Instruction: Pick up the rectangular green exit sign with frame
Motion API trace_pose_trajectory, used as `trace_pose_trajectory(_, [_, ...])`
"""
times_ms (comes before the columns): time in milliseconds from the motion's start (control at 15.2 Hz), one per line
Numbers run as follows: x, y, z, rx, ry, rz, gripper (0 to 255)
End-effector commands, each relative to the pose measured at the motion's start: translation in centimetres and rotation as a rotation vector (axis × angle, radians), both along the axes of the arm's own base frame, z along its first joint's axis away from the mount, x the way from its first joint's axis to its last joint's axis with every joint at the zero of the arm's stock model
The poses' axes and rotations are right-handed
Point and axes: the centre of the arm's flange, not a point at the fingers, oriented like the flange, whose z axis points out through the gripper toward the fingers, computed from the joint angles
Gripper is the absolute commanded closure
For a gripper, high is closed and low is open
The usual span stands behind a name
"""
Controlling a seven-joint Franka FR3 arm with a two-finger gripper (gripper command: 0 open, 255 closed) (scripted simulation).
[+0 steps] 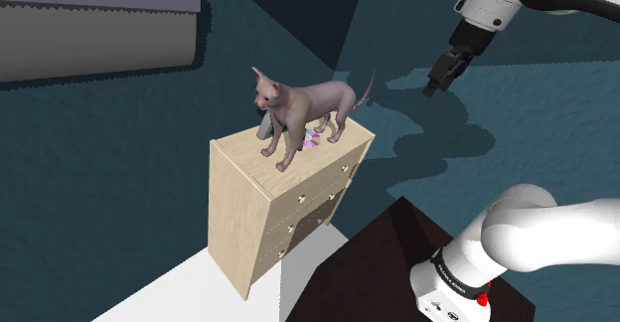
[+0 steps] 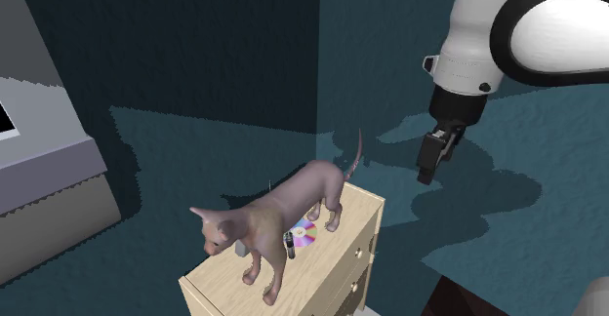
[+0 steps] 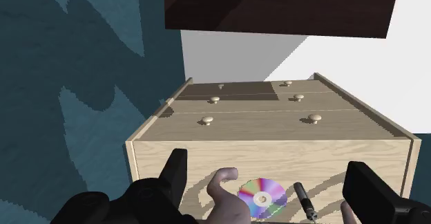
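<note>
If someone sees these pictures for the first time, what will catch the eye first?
The pinkish hairless cat stands out most, standing on the light wooden dresser in the middle of the shoulder view. Beneath it, a rainbow-shiny disc lies on the dresser top. The black tool hangs open in the air, up and to the right of the cat in that view.

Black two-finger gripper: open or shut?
Open. In the wrist view the black two-finger gripper shows its fingers wide apart, clasping nothing, over the light wooden dresser.
</note>
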Motion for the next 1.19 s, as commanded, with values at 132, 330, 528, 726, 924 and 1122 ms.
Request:
trace_pose_trajectory(132, [2.6,-0.5,-0.9,0.003,0.009,-0.015,0])
trace_pose_trajectory(330, [6.5,-1.2,-2.2,0.008,0.022,-0.037,0])
trace_pose_trajectory(528, [10.3,-2.1,-3.6,0.013,0.035,-0.059,0])
trace_pose_trajectory(726, [14.1,-3.0,-5.1,0.018,0.047,-0.081,0])
trace_pose_trajectory(924, [17.8,-4.0,-6.6,0.023,0.06,-0.103,0])
trace_pose_trajectory(1122, [21.5,-5.1,-8.2,0.028,0.073,-0.125,0])
